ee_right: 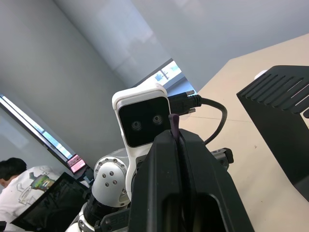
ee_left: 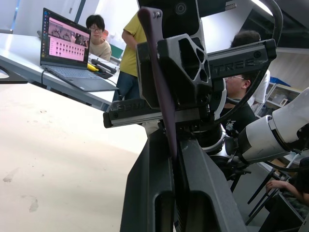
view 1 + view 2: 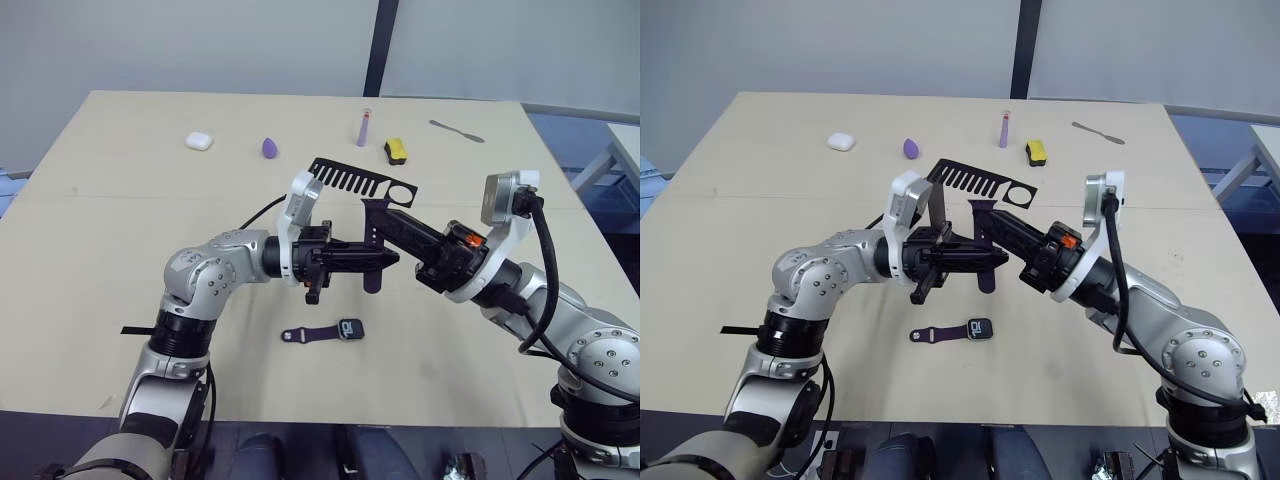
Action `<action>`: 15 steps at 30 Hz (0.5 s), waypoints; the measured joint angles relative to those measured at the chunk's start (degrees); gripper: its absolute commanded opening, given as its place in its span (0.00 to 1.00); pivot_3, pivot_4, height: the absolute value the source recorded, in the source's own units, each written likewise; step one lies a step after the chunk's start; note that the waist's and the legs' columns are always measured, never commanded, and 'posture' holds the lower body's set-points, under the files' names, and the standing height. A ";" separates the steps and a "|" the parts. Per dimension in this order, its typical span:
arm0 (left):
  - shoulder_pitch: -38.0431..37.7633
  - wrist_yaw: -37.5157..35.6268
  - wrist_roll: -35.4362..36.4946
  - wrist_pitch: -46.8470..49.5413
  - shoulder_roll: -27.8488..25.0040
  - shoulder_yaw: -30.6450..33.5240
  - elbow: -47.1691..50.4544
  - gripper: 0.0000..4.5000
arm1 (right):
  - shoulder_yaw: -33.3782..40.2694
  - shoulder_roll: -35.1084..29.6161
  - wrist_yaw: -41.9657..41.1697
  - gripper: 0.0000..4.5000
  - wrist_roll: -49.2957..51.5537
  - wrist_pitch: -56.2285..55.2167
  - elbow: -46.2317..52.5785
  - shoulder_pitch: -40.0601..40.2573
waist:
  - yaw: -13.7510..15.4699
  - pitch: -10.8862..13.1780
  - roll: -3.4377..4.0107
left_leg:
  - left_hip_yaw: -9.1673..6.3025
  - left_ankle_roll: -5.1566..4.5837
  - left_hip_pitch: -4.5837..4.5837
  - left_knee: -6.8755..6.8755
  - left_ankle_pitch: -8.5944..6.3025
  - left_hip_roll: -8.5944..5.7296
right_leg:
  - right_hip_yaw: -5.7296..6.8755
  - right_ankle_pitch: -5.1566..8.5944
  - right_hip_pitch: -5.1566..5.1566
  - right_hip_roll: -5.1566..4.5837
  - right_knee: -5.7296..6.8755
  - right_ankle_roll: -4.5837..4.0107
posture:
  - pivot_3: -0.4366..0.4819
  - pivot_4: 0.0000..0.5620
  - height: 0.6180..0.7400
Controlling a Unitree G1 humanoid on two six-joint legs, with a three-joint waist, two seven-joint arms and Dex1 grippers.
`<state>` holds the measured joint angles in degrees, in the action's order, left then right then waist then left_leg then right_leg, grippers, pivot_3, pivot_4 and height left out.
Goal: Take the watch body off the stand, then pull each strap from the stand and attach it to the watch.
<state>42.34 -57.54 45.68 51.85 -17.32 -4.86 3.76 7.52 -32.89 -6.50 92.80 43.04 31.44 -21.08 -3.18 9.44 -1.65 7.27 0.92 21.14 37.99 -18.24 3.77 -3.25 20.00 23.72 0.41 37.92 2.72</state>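
A dark purple strap (image 3: 372,281) hangs upright above the table's middle, pinched from both sides. My left gripper (image 3: 392,261) is shut on its middle part, as the left wrist view shows with the strap (image 2: 157,63) rising from between the fingers. My right gripper (image 3: 374,210) is shut on its upper end (image 1: 173,121). The black stand (image 3: 360,180) with its comb-like top plate stands just behind both grippers. The watch body (image 3: 350,329) lies flat on the table nearer me, its dark screen up, with the other strap (image 3: 310,335) joined to its left side.
Along the table's far side lie a white case (image 3: 199,141), a purple egg-shaped piece (image 3: 271,147), an upright lilac tube (image 3: 363,128), a yellow-and-black object (image 3: 396,151) and a grey tool (image 3: 456,131). Beyond the table are people and a laptop (image 2: 67,41).
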 measured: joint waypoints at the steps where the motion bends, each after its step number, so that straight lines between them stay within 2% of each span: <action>1: 0.00 0.00 0.00 0.00 0.01 0.00 0.00 0.00 | 0.00 0.00 0.00 0.01 0.00 0.00 0.00 0.00 | 0.00 0.00 0.00 | 0.00 0.00 0.00 0.00 0.00 0.00 | 0.00 0.00 0.00 0.00 0.00 0.00 | 0.48 0.27 1.00; 7: 0.00 0.40 -0.01 0.00 0.14 0.02 0.00 0.00 | -0.01 0.00 0.00 0.01 -0.12 -0.07 0.01 0.00 | 0.00 0.00 0.00 | 0.00 0.00 0.00 0.00 0.00 0.00 | 0.00 0.00 0.00 0.00 0.00 0.00 | 0.48 0.27 1.00; 10: -0.09 -0.32 0.00 0.02 -1.14 -0.17 0.22 0.21 | -0.14 -0.33 -0.27 0.00 -0.82 -0.02 0.15 0.00 | -0.09 0.00 0.01 | 0.00 0.00 0.00 -0.01 0.00 0.00 | 0.00 0.00 0.01 0.00 0.00 0.00 | 0.48 0.27 1.00; 14: -1.28 -4.08 -1.24 -1.59 -8.56 -0.29 3.39 0.65 | -0.06 -3.33 -2.06 0.00 -1.18 0.95 1.32 0.44 | -0.20 0.04 0.07 | 0.00 0.03 0.00 -0.08 0.02 0.01 | 0.00 0.01 0.04 0.01 -0.01 -0.01 | 0.48 0.27 1.00; 15: -2.11 -5.13 -2.22 -2.67 -10.81 -0.71 5.11 0.79 | 0.09 -4.90 -2.97 0.00 -1.17 1.40 2.00 0.85 | -0.13 0.06 0.09 | -0.01 0.03 0.01 -0.12 0.02 0.01 | 0.00 0.01 0.04 0.00 -0.08 -0.01 | 0.48 0.27 1.00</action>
<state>40.23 -62.66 43.45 49.18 -28.12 -5.57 8.88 7.61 -37.79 -9.47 91.64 44.44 33.44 -20.23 -3.32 9.50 -1.57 7.26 0.96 21.15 37.88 -18.23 3.78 -3.25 20.00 23.76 0.41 37.84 2.71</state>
